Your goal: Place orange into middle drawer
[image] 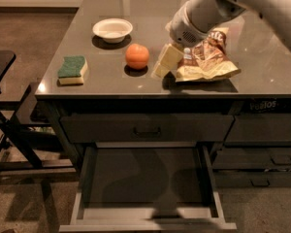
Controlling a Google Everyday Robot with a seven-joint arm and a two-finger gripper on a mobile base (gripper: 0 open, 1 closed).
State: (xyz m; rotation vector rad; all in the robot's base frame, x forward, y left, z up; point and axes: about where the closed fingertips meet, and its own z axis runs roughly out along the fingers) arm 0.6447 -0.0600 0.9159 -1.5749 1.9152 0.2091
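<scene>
My orange (137, 56) sits on the table (106, 67), with nothing holding it. Just to its right, my gripper (166, 62) hangs low beside a snack bag (208, 62). I can't tell if it's open. The middle drawer (140, 178) is pulled out below.

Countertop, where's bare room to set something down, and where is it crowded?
Bare countertop lies between the sponge and the orange, and behind the white bowl at the far edge. The open middle drawer has a bare floor too. It is crowded between the orange and the chip bag, where the gripper hangs low.
</scene>
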